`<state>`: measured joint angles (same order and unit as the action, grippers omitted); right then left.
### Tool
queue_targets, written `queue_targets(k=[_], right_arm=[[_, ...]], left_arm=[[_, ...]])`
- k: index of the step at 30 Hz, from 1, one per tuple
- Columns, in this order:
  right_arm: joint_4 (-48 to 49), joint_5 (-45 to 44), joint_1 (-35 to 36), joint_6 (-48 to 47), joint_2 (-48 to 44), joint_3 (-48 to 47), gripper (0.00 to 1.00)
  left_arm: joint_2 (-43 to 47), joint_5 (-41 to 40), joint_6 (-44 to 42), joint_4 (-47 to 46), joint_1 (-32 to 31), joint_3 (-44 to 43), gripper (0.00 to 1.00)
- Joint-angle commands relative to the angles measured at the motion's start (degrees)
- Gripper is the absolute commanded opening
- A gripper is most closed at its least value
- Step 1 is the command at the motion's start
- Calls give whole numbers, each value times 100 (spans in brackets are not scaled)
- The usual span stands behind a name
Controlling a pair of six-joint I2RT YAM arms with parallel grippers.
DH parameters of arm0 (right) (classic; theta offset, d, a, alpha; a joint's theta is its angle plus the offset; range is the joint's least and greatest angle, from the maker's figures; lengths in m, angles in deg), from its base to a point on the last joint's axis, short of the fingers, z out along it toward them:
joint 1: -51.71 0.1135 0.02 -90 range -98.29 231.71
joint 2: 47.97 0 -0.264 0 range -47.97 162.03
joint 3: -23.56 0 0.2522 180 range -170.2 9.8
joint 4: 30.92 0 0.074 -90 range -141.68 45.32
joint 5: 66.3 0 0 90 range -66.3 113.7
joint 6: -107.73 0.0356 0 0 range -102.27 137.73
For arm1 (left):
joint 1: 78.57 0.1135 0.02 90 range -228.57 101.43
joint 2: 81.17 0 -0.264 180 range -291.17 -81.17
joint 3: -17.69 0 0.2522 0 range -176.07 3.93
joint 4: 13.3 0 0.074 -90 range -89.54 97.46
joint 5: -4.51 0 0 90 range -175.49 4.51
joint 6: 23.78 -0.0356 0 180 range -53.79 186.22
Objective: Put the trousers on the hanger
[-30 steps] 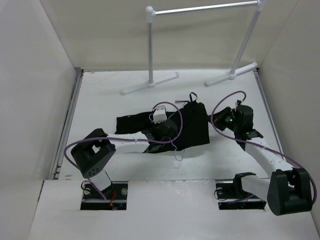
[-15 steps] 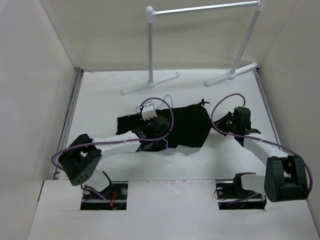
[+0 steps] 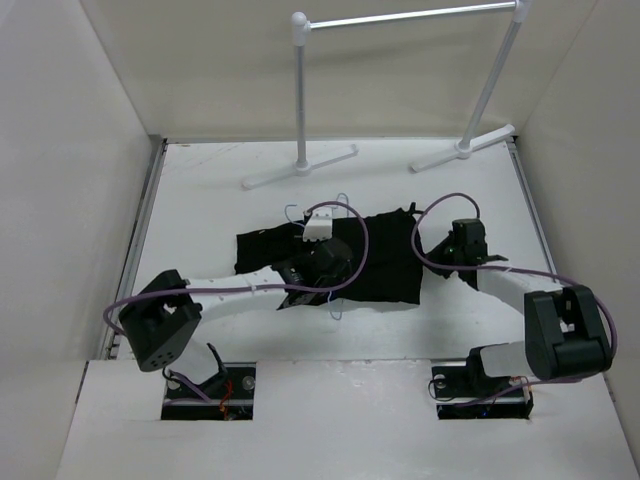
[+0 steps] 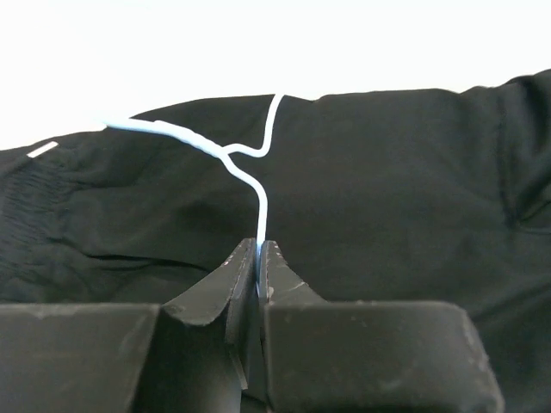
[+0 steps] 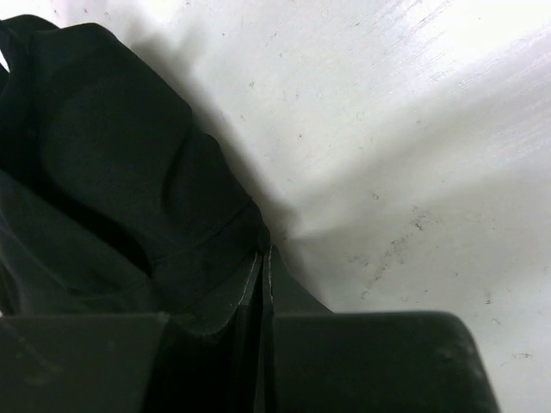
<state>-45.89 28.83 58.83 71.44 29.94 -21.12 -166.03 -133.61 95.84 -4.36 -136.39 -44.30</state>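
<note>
The black trousers (image 3: 385, 260) lie on the white table (image 3: 200, 200), mid-table. In the left wrist view my left gripper (image 4: 259, 249) is shut on the thin pale blue wire of the hanger (image 4: 261, 206), which rises over the trousers (image 4: 387, 172) and forks at its twisted neck. From above, my left gripper (image 3: 318, 265) sits over the cloth's left half and a bit of hanger wire (image 3: 338, 306) pokes out at the near edge. My right gripper (image 3: 446, 250) is at the cloth's right edge. In the right wrist view it (image 5: 265, 254) is shut on a fold of the trousers (image 5: 112, 172).
A white rail stand (image 3: 300, 100) with two feet stands at the back of the table, its bar high across the far wall. Side walls close in left and right. Purple cables loop above both wrists.
The trousers' right part, raised a second ago, is now low over the table, held by a fold in my right gripper. My right gripper has come down at the cloth's right edge. My left gripper shifted slightly with the hanger.
</note>
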Motion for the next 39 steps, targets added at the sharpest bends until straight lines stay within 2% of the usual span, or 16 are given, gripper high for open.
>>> queue_targets(k=[1,3,7,11,13,14,17,18,19,22,25,27,32,39], right_arm=[[-124,-468,57,-107,-214,-108,10],[-212,-477,101,-107,-398,-99,19],[-606,-495,303,-282,-1135,-160,54],[-1301,-521,496,-537,-2189,-362,67],[-1469,-373,672,-651,-2770,-424,64],[-1452,-233,821,-669,-3051,-433,58],[-1067,408,1313,-486,-3422,-345,31],[-917,628,1419,-363,-3379,-354,26],[-698,813,1498,-240,-3292,-388,25],[285,1165,1876,182,-2836,-529,34],[998,1298,2174,473,-2326,-871,56],[1438,1316,2447,657,-1913,-1082,63],[2291,1324,2808,1053,-1157,-1329,66],[2819,1456,3054,1440,-330,-1513,65]], left_arm=[[83,-356,-457,34,-23,-73,0],[232,-321,-510,-19,-101,-20,1],[435,-365,-519,-19,-408,-169,1],[610,-488,-545,34,-681,-485,2],[733,-444,-616,34,-743,-608,2],[812,-409,-633,34,-752,-652,2],[1050,-278,-651,34,-796,-688,2],[1129,-216,-625,34,-805,-679,2],[1208,-137,-616,25,-805,-662,2],[1445,135,-563,7,-840,-653,2],[1665,320,-563,34,-901,-679,2],[1841,399,-537,8,-954,-574,3],[2096,382,-327,-2,-1060,-267,3],[2079,286,-150,-37,-1104,-55,3]])
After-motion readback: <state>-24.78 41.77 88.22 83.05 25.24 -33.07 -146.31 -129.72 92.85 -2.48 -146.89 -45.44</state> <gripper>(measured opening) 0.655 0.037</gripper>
